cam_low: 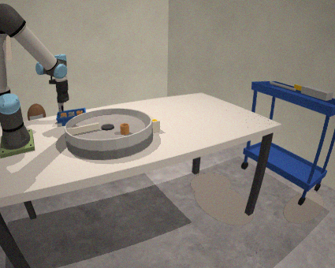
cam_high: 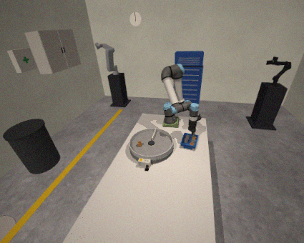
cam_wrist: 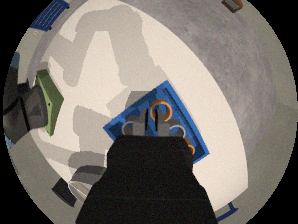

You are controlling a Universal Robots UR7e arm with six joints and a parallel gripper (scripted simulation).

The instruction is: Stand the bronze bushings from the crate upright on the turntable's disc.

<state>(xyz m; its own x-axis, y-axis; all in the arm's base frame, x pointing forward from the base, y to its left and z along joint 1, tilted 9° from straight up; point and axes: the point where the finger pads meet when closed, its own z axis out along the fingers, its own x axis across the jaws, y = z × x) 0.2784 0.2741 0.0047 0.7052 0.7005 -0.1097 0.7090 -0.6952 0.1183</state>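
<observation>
A bronze bushing (cam_wrist: 160,111) stands open end up in the crate (cam_wrist: 181,112), its axis vertical, directly under the gripper (cam_wrist: 148,124). The fingers are slightly apart and hold nothing; one seems set to drop into the bore, the other outside the wall. Left of the crate, another bushing (cam_low: 124,128) stands on the disc (cam_low: 135,127), clear of the hub (cam_low: 107,127).

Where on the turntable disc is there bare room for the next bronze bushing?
The disc is bare along the far rim, beyond the standing bronze bushing. The middle is crowded: the dark hub, and a pale bar running from it to the rim. The claw hangs empty over the crate.
</observation>
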